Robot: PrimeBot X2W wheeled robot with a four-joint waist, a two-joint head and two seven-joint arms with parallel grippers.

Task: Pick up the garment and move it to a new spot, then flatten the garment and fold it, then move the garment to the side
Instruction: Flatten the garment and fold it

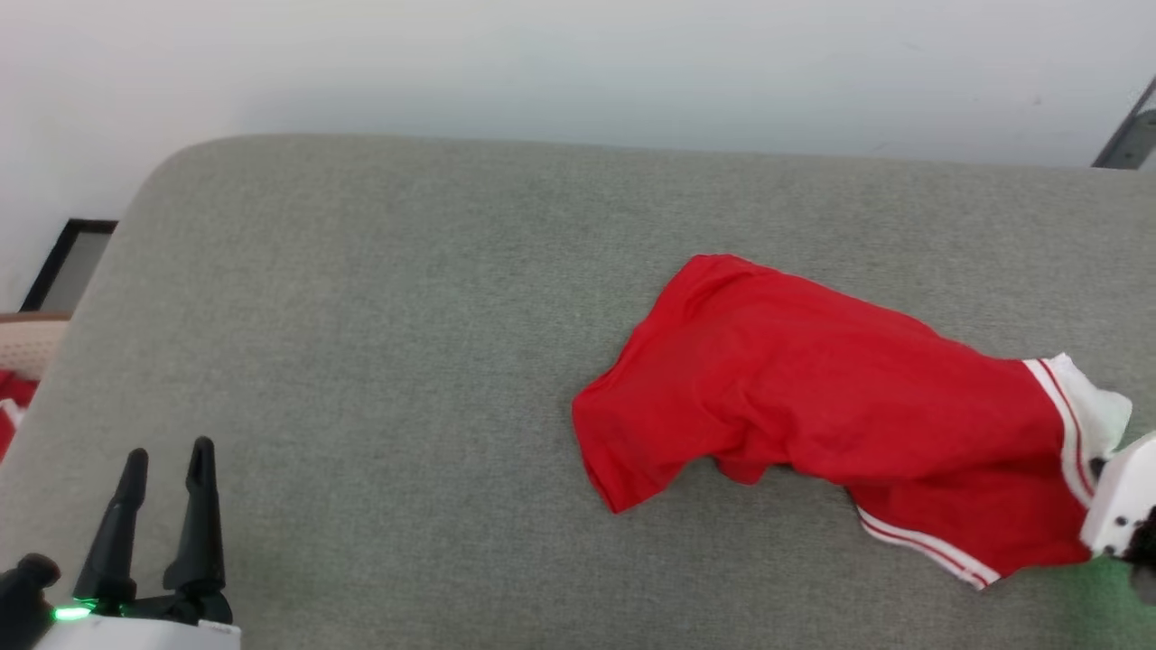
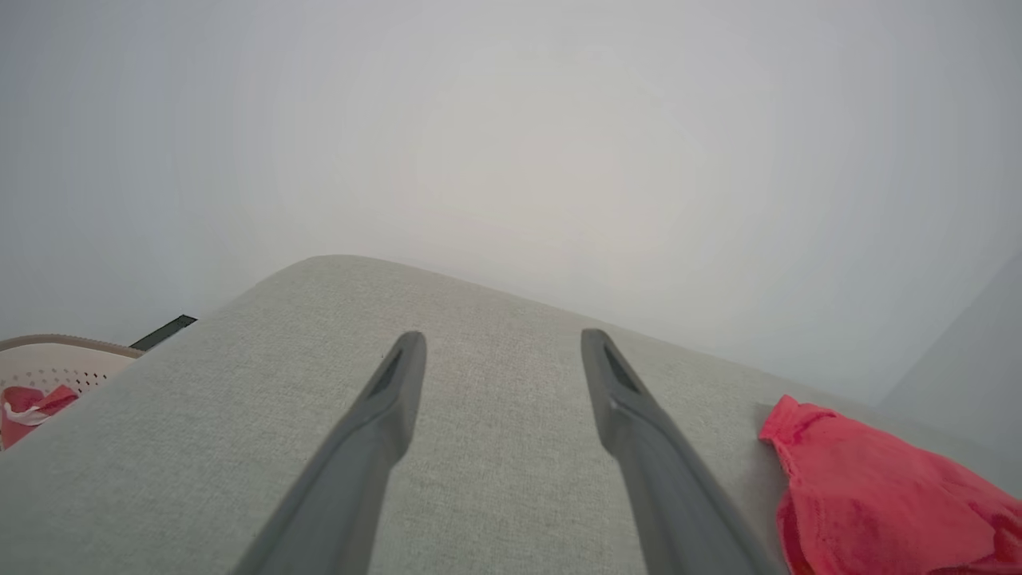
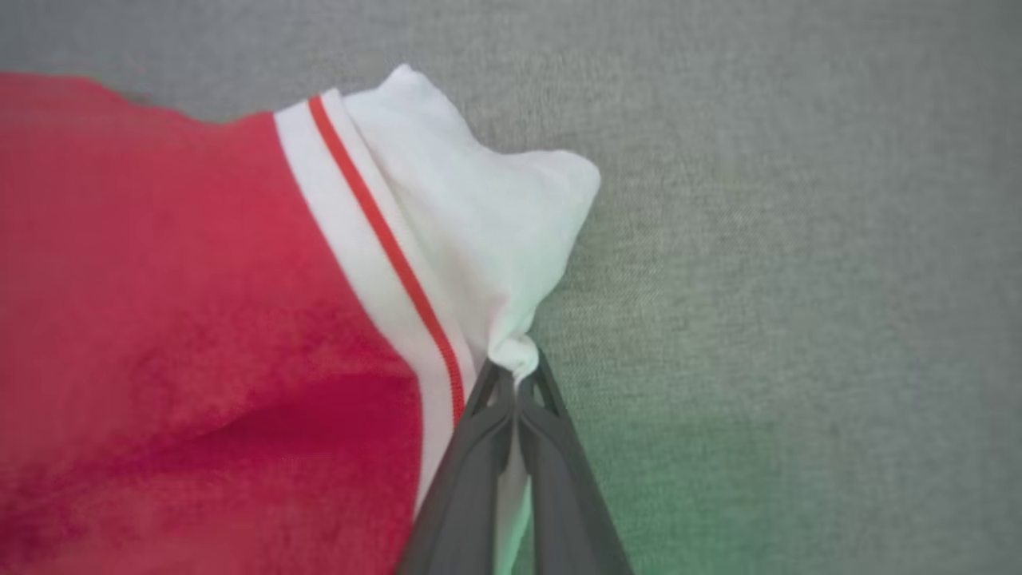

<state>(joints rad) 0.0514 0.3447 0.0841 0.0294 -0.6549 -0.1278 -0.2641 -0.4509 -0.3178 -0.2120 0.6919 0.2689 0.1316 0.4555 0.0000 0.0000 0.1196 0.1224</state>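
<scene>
The garment (image 1: 831,406) is a red T-shirt with white, red-striped trim, lying crumpled on the right half of a grey cushioned surface (image 1: 406,361). In the right wrist view my right gripper (image 3: 517,382) is shut on a pinch of the garment's (image 3: 200,303) white sleeve fabric. The head view has the right arm's pale wrist (image 1: 1124,501) at the right edge, against the sleeve. My left gripper (image 1: 167,456) stands open at the lower left, well clear of the cloth, with nothing between its fingers (image 2: 383,415). The garment's red edge (image 2: 870,495) lies to the right in the left wrist view.
A pale perforated basket (image 2: 56,363) holding red cloth sits beyond the cushion's left edge. A plain light wall (image 1: 578,63) backs the far edge. A dark frame (image 1: 68,262) shows at the far left, and a dark bar (image 1: 1129,135) at the top right.
</scene>
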